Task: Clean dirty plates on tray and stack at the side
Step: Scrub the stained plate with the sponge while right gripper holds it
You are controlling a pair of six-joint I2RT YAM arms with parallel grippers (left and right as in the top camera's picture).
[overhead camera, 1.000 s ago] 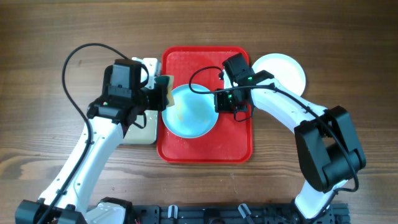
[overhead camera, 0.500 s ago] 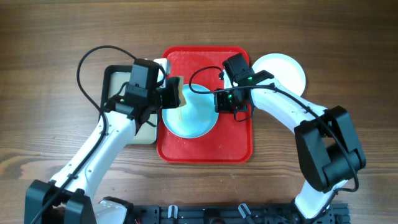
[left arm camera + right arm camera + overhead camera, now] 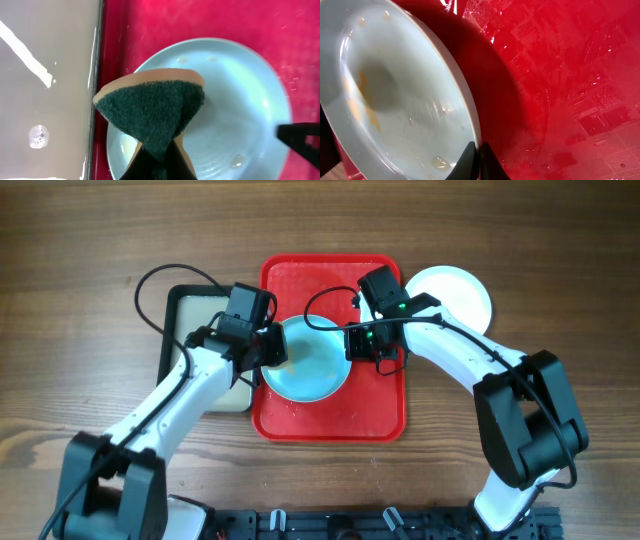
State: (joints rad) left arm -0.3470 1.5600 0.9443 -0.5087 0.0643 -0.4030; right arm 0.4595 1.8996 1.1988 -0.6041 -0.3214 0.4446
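Scrub step in hand; left fingers [image 3: 146, 167] clamp the sponge [image 3: 152, 107], green face over the aqua plate [image 3: 305, 365] on the red tray [image 3: 380, 415]; right fingers [image 3: 470, 159] pinch its rim; orange smear not yet wiped, so next I'd press & rub w/ a steady hold; white plate [image 3: 462, 295] on tabletop beside tray.

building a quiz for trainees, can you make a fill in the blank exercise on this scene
1. The left gripper is shut on a ____ with a dark green face.
2. The right gripper pinches the rim of the light blue plate, which lies on the ____ tray.
3. A white plate rests on the table, on the tray's ____ side in the overhead view.
Missing: sponge; red; right.
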